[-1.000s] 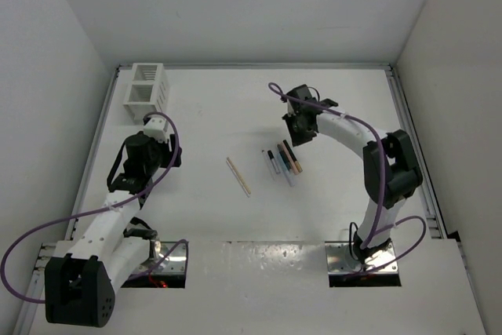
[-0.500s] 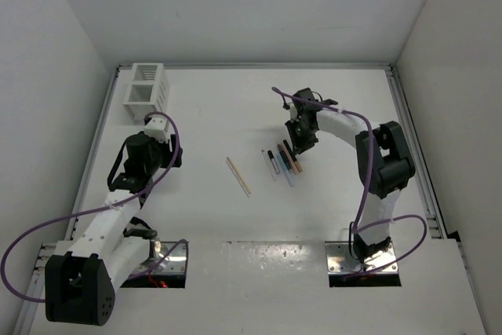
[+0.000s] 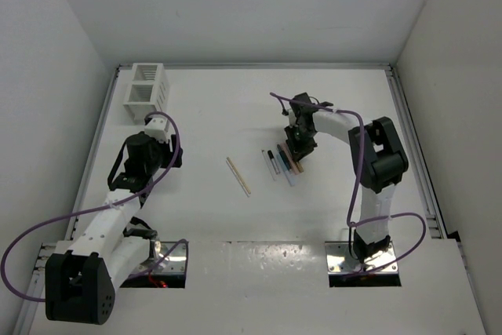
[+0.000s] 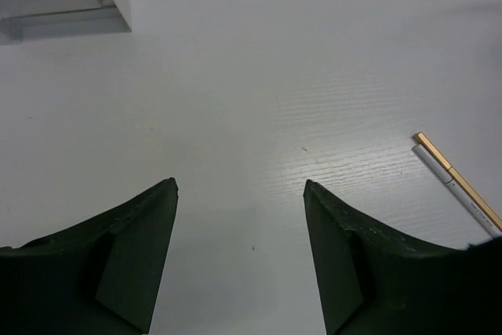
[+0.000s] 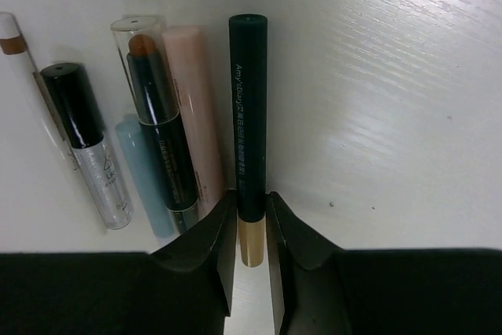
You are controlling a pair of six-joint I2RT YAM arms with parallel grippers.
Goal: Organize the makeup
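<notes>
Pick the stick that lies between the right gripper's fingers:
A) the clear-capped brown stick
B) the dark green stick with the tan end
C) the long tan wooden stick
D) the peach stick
B: the right wrist view shows the right gripper with one finger close on each side of the dark green stick, while the peach stick lies outside them to the left.

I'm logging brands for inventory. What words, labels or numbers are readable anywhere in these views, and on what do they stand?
"AmyXDaisy": printed lengthwise on the dark green stick; the finer characters after it are too small to read.
Black stick with clear cap: small print on the barrel, too blurred to read.
Clear tube with black cap: faint print, unreadable.
No other readable text in any view.
</notes>
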